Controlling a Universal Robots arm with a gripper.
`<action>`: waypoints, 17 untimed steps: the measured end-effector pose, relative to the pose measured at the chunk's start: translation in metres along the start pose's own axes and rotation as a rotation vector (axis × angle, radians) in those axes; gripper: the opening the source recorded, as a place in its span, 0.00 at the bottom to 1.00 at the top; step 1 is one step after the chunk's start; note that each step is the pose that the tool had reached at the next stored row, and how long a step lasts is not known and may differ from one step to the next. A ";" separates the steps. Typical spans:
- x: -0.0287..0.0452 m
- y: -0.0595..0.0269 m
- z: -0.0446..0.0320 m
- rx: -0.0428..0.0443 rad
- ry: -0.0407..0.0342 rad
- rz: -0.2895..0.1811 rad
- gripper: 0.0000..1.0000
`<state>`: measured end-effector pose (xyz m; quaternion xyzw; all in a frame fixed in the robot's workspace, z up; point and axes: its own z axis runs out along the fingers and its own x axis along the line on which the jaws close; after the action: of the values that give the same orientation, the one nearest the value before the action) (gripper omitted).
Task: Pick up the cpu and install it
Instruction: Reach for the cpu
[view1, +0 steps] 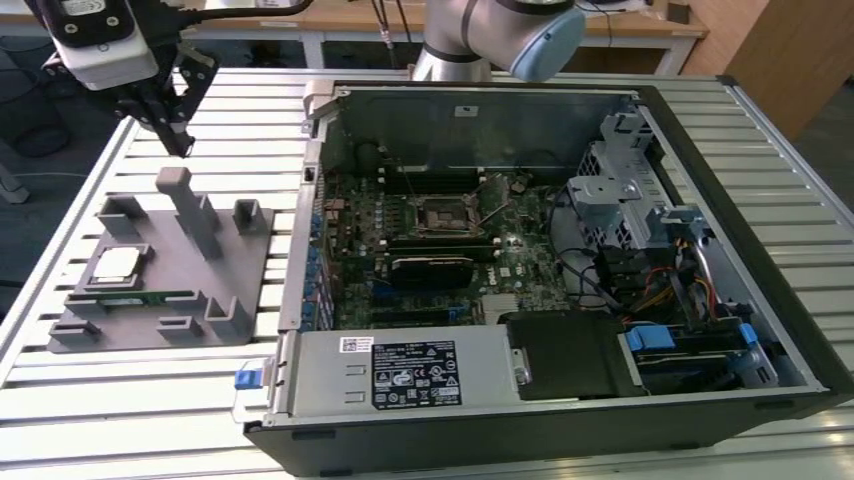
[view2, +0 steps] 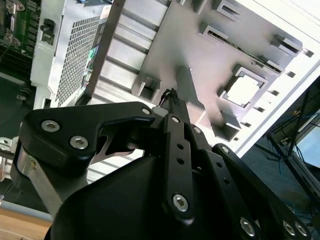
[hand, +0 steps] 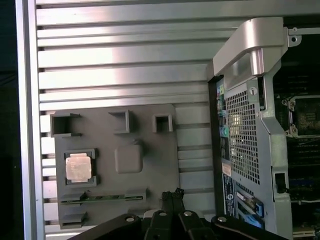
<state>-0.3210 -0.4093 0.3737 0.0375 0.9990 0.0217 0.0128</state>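
Exterior view: the tool (view1: 176, 148), clenched on nothing, hangs above the grey fixture (view1: 171, 275) on the slatted surface (view1: 120, 410). The cpu (view1: 115, 265) lies in its fixture pocket, not yet picked up. The motherboard socket (view1: 441, 213) in the open computer looks empty.

The Universal Robots arm (view1: 461, 35) has silver-grey tubing and a pale blue joint cap (view1: 547, 45) in the exterior view. A white, boxy housing (view1: 96, 40) is mounted by its matte black gripper (view1: 176, 145). In both wrist views, its flat linkage bars (view2: 179, 155) carry silver hex-socket screws (view2: 180, 201) (hand: 131, 219).
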 end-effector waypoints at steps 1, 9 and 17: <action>0.0033 -0.0005 0.0003 0.0000 0.0000 0.000 0.11; 0.0277 -0.0027 0.0017 0.0000 0.0000 0.000 0.11; 0.0487 -0.0044 0.0032 0.0000 0.0000 0.000 0.11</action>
<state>-0.3698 -0.4099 0.3691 0.0375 0.9990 0.0217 0.0128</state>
